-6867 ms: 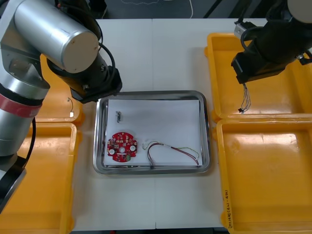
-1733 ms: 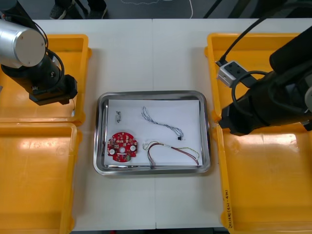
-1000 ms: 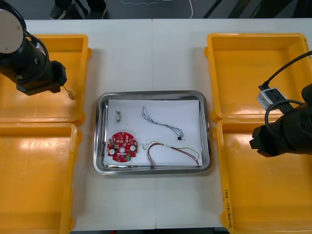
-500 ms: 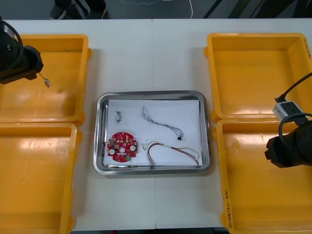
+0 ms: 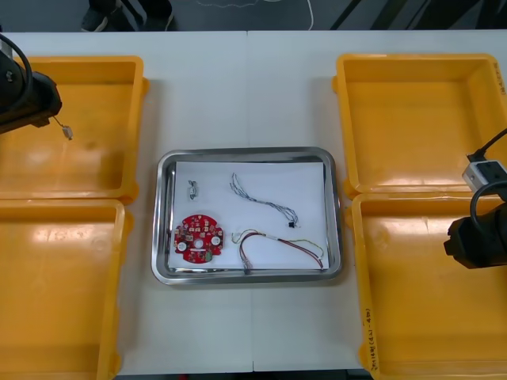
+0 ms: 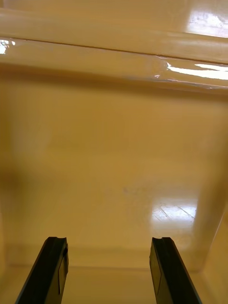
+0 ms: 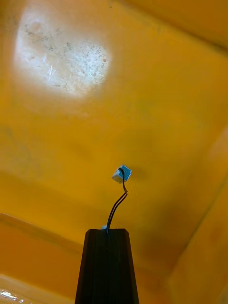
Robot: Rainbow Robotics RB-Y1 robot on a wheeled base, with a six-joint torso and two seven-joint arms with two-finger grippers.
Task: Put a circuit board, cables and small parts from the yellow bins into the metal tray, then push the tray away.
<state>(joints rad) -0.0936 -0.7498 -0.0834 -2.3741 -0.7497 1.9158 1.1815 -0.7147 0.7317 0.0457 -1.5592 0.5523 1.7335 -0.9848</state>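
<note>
My left gripper (image 7: 107,231) is shut on a thin black cable (image 7: 118,202) that ends in a small pale plug (image 7: 122,173). In the front view that gripper (image 5: 41,109) hangs over the far left yellow bin (image 5: 103,87), the cable (image 5: 62,127) dangling from it. My right gripper (image 6: 108,241) stands open with nothing between its fingers, over the floor of the near right bin (image 5: 412,301). The metal tray (image 5: 162,229) lies between the bins, white inside. It holds a round red circuit board (image 5: 198,237), a small metal part (image 5: 192,188), a blue and white cable (image 5: 261,198) and a red and yellow cable (image 5: 281,245).
The near left bin (image 5: 63,285) and the far right bin (image 5: 412,119) show bare floors. My right arm (image 5: 478,240) sits at the table's right edge. Bare table lies beyond and in front of the tray.
My left arm has drawn back to the left with the black cable hanging from it. The right arm has slid right toward the table's edge. The tray has gained the blue and white cable; its other contents have not moved.
</note>
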